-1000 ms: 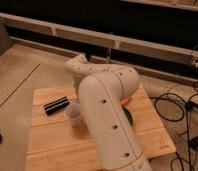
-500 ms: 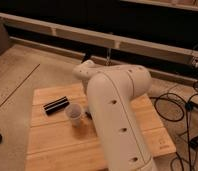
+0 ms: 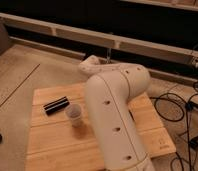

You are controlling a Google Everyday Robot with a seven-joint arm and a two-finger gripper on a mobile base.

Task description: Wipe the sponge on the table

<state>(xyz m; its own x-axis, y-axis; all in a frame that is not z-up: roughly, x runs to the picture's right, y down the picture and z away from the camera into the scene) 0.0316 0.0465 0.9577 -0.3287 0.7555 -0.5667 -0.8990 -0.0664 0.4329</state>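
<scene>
Obs: gripper hidden behind the smooth, rounded white arm (image 3: 114,115), which spans the worktop (image 3: 57,145) from near edge to far edge; grip state cannot be told. The sponge is not visible either. The pale grained planks carry a ribbed black bar (image 3: 57,105) and a small round cup (image 3: 74,115) toward the left edge.

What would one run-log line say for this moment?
arm over table | gripper hidden behind arm | sponge unseen | black bar, cup left of arm
</scene>
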